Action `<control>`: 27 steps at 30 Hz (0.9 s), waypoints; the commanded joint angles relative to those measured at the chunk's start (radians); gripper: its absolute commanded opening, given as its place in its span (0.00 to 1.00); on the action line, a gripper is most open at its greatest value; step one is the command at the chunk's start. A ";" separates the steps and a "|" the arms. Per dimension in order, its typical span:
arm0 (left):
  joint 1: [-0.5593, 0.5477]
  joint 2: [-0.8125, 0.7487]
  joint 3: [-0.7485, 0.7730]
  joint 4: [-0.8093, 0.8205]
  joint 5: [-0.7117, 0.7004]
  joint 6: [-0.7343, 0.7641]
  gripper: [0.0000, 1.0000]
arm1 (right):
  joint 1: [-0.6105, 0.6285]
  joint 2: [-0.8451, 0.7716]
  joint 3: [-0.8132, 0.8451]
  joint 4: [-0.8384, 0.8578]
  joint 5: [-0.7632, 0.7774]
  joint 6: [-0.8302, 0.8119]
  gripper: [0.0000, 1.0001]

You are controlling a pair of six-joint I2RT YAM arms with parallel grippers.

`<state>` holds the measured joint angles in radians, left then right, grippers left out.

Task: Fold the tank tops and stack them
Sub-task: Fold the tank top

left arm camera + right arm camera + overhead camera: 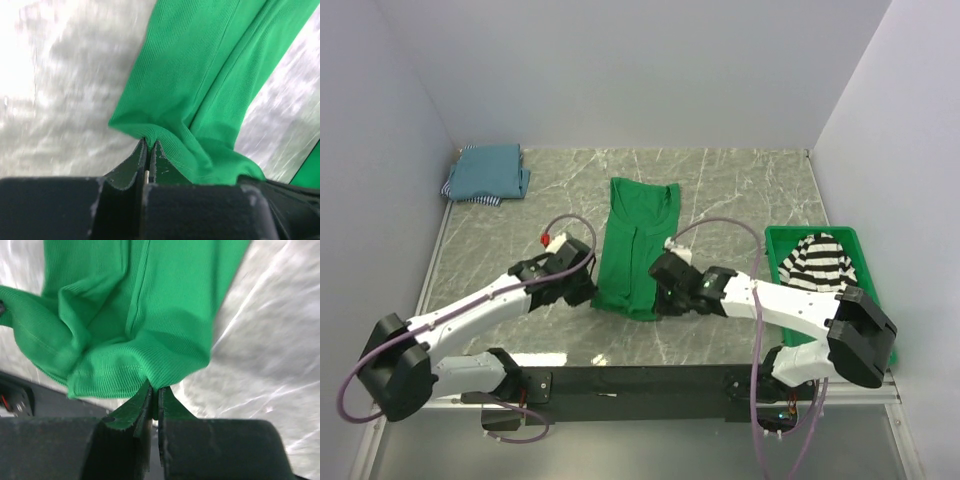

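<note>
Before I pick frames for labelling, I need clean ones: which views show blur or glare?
Top external: sharp, evenly lit. Left wrist: marble table smeared and blown out at upper left, green tank top ribbing crisp. Right wrist: table streaked with bright glare at right, fabric sharp.

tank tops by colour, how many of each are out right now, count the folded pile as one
green tank top: 1
black-and-white striped tank top: 1, lying in the green tray
teal-blue folded pile: 1, its layers cannot be counted from here
total: 3
</note>
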<state>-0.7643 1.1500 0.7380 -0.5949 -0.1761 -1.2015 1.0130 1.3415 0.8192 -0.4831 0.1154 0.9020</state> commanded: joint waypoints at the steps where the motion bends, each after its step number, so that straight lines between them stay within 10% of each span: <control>1: 0.066 0.074 0.087 0.076 0.009 0.097 0.01 | -0.083 0.013 0.084 -0.025 0.013 -0.093 0.05; 18: 0.270 0.675 0.618 0.207 0.082 0.267 0.01 | -0.456 0.333 0.394 0.035 -0.112 -0.284 0.04; 23: 0.324 0.827 0.742 0.240 0.138 0.301 0.02 | -0.550 0.442 0.488 0.081 -0.216 -0.302 0.19; 27: 0.353 0.867 0.755 0.311 0.196 0.326 0.42 | -0.587 0.492 0.543 0.121 -0.266 -0.328 0.37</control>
<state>-0.4313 2.0171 1.4590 -0.3695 -0.0380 -0.9096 0.4469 1.8229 1.2984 -0.4198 -0.0929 0.6125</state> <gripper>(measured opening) 0.320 0.346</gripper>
